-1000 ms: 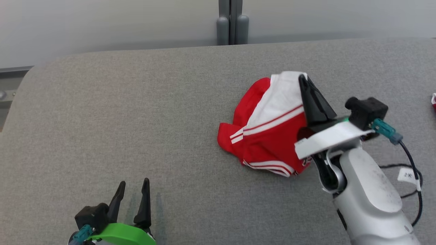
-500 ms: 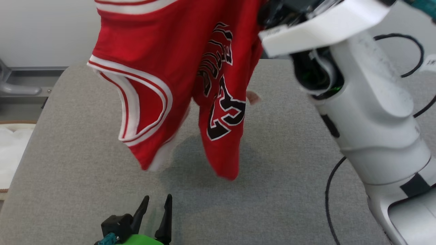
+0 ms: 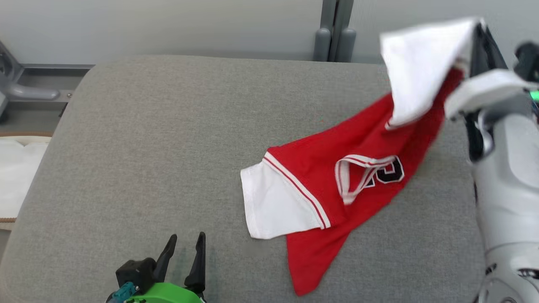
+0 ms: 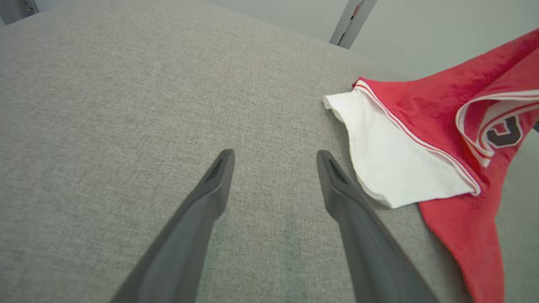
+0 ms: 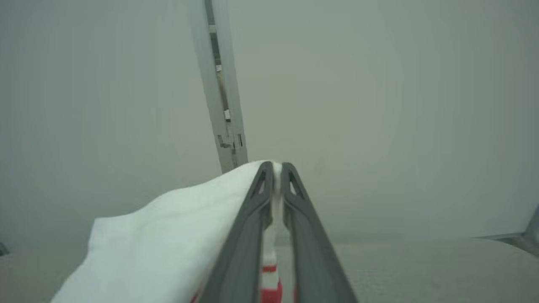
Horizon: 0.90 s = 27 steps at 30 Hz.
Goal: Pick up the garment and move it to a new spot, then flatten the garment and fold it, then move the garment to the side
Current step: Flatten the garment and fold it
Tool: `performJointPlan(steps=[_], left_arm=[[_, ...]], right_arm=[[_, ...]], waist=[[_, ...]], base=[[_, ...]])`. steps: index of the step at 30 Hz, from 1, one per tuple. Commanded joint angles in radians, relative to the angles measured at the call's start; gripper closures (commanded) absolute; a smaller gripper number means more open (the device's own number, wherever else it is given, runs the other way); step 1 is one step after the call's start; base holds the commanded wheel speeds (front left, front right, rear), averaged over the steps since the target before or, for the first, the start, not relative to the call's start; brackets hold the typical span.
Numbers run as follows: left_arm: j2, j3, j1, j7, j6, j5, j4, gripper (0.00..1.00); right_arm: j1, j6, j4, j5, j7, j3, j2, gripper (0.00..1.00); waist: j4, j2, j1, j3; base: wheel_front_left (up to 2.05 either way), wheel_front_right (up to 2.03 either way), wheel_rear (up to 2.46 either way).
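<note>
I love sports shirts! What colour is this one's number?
The number is black, edged in white, on the red garment; best in the head view.

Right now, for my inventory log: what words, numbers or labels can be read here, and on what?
"3": black white-edged numeral on the red garment, partly covered by the neckline trim, so the reading is unsure.
Nothing else legible shows.

One garment (image 3: 320, 176); two hands: left hand (image 3: 188, 236), right hand (image 5: 276, 166).
</note>
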Motion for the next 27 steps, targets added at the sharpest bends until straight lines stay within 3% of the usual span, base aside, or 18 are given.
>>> performJointPlan(steps=[1, 4, 9, 13, 15, 16, 19, 27], left_arm=[[0.006, 0.001, -0.019, 0.0, -0.003, -0.005, -0.007, 0.0], [0.013, -0.002, -0.026, 0.0, -0.003, -0.006, -0.015, 0.0], [0.015, 0.002, -0.032, 0.0, -0.003, -0.005, -0.015, 0.0], [0.014, -0.001, -0.037, 0.0, -0.003, 0.0, -0.013, 0.0], [0.013, 0.0, -0.038, 0.0, -0.003, 0.0, -0.013, 0.0], [0.011, 0.0, -0.037, 0.0, -0.003, 0.001, -0.011, 0.0], [0.01, -0.001, -0.028, 0.0, -0.003, 0.003, -0.01, 0.0], [0.009, -0.01, -0.031, 0.0, -0.003, 0.002, -0.005, 0.0]], right_arm=[[0.039, -0.002, 0.006, -0.065, -0.002, -0.082, -0.02, 0.0], [0.122, -0.001, -0.014, -0.179, -0.002, -0.238, -0.006, 0.0], [0.203, -0.001, -0.076, -0.207, -0.002, -0.282, 0.002, 0.0], [0.262, -0.001, -0.081, -0.084, -0.002, -0.115, 0.008, 0.0], [0.299, -0.001, -0.091, -0.008, -0.002, 0.013, 0.005, 0.0], [0.343, -0.001, -0.106, 0.083, -0.002, 0.149, 0.005, 0.0], [0.401, -0.001, -0.14, 0.216, -0.002, 0.326, 0.004, 0.0], [0.488, -0.001, -0.164, 0.408, -0.002, 0.658, 0.004, 0.0]], waist=[[-0.028, 0.0, 0.0, 0.029], [-0.046, 0.0, 0.0, 0.04], [-0.076, 0.0, 0.0, 0.039], [-0.085, 0.0, 0.0, 0.034], [-0.086, 0.0, 0.0, 0.032], [-0.087, 0.0, 0.0, 0.029], [-0.084, 0.0, 0.0, 0.027], [-0.066, 0.0, 0.0, 0.03]], base=[[0.0, 0.0, 0.0], [0.0, 0.0, 0.0], [0.0, 0.0, 0.0], [0.0, 0.0, 0.0], [0.0, 0.0, 0.0], [0.0, 0.0, 0.0], [0.0, 0.0, 0.0], [0.0, 0.0, 0.0]])
